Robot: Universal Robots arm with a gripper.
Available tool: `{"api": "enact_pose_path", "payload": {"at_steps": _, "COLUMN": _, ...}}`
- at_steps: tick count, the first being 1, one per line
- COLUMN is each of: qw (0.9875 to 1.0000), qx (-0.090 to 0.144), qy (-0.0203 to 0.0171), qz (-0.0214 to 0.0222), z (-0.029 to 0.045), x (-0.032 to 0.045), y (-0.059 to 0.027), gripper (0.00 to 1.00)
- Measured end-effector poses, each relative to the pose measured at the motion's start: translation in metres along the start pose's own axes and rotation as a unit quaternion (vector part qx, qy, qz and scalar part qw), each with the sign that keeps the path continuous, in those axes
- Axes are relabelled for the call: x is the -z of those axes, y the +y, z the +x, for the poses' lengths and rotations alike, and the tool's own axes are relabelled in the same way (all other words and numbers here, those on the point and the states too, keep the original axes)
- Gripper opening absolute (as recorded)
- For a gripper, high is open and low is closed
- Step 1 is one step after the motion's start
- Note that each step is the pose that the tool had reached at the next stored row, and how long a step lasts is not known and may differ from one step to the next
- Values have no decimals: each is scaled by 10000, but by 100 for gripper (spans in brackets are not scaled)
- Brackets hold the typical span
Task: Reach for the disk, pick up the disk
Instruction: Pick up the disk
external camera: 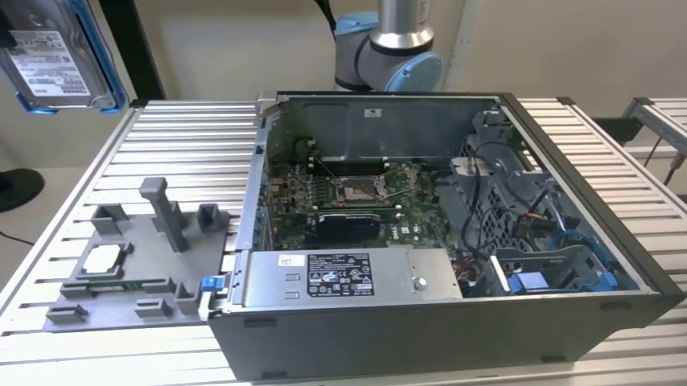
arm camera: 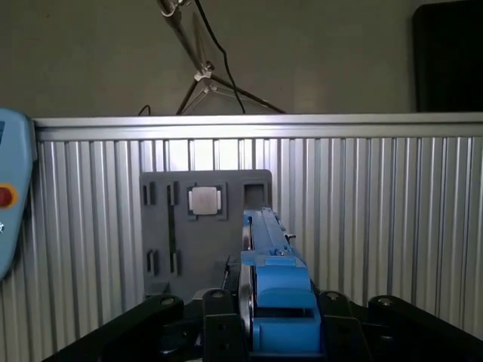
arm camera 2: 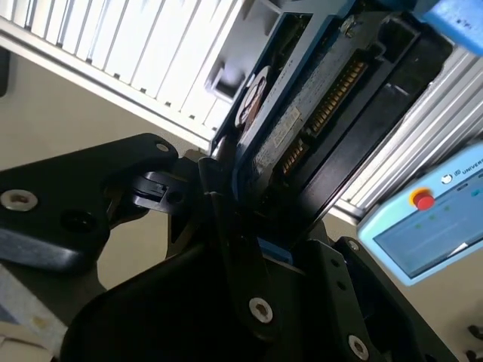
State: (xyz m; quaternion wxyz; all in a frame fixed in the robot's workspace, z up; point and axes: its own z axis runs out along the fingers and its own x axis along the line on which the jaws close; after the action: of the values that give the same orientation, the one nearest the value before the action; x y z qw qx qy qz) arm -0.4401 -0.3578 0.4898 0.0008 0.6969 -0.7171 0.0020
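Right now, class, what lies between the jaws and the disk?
Nothing: in both wrist views the disk sits directly between the jaws, which touch its blue-railed sides. In the exterior view it hangs above the table.

The disk (external camera: 48, 60) pairs dull grey metal with smooth blue plastic; the table (external camera: 172, 137) is ribbed, shiny metal.

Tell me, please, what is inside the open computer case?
Inside the computer case: a green motherboard with a bare socket, cables, a blue bracket and a labelled metal box. Whatever lies under that box is covered.
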Motion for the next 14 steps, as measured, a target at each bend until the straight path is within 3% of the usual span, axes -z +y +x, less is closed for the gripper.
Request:
{"api": "enact_pose_path", "payload": {"at_steps": 6, "qw": 10000, "qx": 0, "qy": 0, "qz": 0, "z": 1, "x": 142, "y": -1, "gripper": 0}}
{"api": "enact_pose_path", "payload": {"at_steps": 14, "qw": 10000, "qx": 0, "qy": -11, "qz": 1, "z": 1, "x": 149, "y": -4, "gripper": 0}}
